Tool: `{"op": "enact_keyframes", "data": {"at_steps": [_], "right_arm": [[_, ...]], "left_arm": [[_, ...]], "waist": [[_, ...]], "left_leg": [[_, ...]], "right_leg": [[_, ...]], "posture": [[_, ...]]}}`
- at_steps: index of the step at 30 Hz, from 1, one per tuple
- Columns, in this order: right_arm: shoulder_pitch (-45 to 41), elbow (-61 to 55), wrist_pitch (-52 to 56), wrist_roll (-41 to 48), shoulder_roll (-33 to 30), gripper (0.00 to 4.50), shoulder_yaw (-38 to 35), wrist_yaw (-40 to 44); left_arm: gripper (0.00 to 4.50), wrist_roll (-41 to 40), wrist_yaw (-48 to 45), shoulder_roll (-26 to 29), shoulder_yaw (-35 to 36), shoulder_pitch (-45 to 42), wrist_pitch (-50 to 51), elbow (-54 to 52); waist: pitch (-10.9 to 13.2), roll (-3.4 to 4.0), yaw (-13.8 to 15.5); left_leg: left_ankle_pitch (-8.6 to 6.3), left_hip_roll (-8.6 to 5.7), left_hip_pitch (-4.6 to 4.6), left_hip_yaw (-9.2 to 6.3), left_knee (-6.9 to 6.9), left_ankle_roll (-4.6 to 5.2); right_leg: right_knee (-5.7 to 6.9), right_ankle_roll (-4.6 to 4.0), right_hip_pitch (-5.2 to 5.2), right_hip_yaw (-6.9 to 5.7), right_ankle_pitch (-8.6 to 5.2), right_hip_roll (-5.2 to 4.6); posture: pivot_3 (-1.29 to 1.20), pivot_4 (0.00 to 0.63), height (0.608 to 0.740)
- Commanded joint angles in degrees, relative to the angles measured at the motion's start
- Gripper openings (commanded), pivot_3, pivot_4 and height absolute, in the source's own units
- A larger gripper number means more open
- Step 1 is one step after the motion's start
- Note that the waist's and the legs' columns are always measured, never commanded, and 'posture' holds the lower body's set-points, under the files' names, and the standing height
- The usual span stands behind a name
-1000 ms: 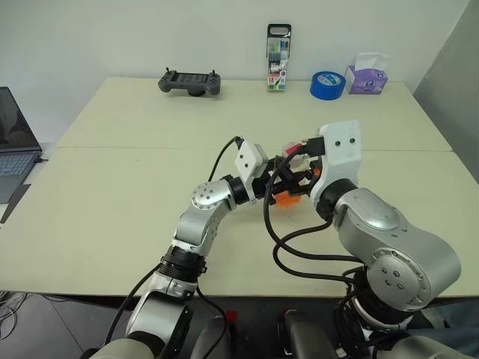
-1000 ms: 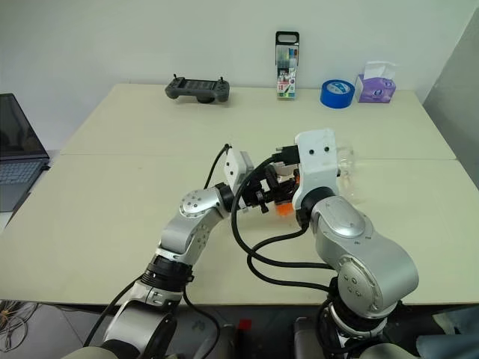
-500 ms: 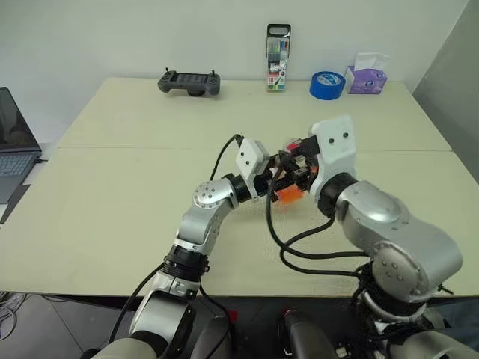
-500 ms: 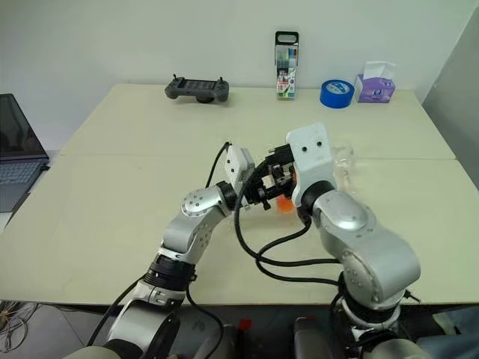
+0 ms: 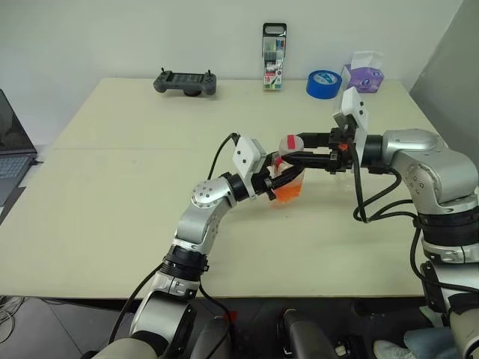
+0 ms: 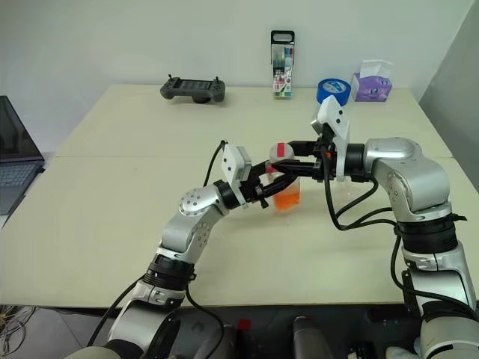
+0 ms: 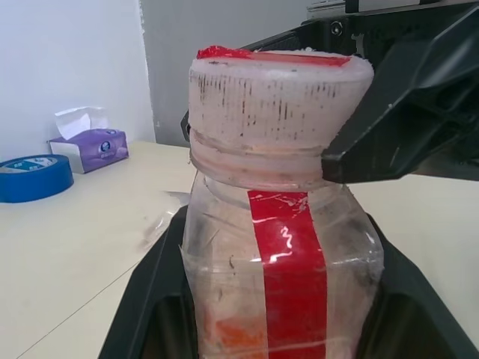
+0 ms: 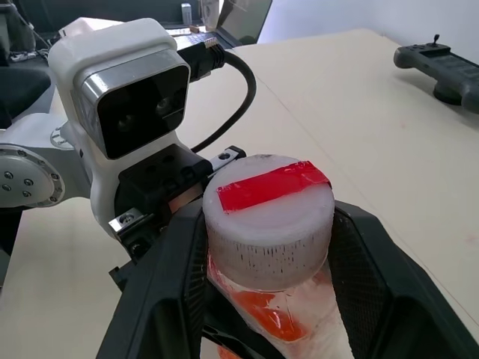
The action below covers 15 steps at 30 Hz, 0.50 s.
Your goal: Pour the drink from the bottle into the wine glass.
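Observation:
The small clear bottle (image 5: 288, 183) stands upright just above the table's middle, with my left gripper (image 5: 281, 179) shut on its body from the left. The orange-red drink (image 8: 262, 314) fills its lower part. A red strip runs down the bottle's side (image 7: 281, 247). My right gripper (image 5: 292, 153) reaches in level from the right. Its two black fingers (image 8: 172, 284) sit against either side of the red-and-white cap (image 8: 269, 202). The wine glass (image 6: 341, 188) stands on the table behind my right wrist and is mostly hidden by it.
Along the table's far edge sit a black game controller (image 5: 185, 81), a tall clear marker case (image 5: 273, 56), a blue tape roll (image 5: 323, 82) and a purple tissue box (image 5: 361, 71). A laptop (image 5: 9, 149) lies at the far left.
My right arm has swung out to the right and turned, so its gripper now comes in level from the right. It has closed around the cap. The left gripper and bottle stayed put.

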Motion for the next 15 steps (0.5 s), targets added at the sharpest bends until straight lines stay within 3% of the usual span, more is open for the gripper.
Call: {"op": "enact_keyframes", "data": {"at_steps": [1,6,15], "right_arm": [[-1.6,-3.5,1.6,3.5,1.1,2.66,-0.2,0.7],[-0.7,-8.7,4.1,4.8,2.8,4.37,-4.0,-6.7],[6.4,-25.8,17.6,0.2,9.0,4.42,-5.6,-33.6]], "left_arm": [[1.85,-0.5,-0.4,-1.0,-0.9,-1.5,-0.9,-2.6],[1.85,-0.4,-0.9,-1.1,-1.0,-2.0,-1.1,-1.8],[1.85,-0.5,-1.6,-1.3,-0.9,-2.5,-1.4,-0.6]], "waist": [[0.0,0.00,0.1],[0.0,0.00,0.2],[0.0,0.00,0.2]], "left_leg": [[0.00,-0.03,0.00,-0.04,0.01,0.00],[0.01,-0.13,-0.02,-0.09,0.05,-0.01],[0.02,-0.08,-0.02,-0.20,0.03,-0.04]], "right_leg": [[-0.01,0.00,0.01,0.02,0.00,-0.05],[-0.05,0.00,0.01,0.07,0.00,-0.18],[0.03,0.00,-0.01,0.00,0.00,-0.17]], "posture": [[0.00,0.150,0.740],[0.00,0.150,0.740],[0.00,0.150,0.740]]}}
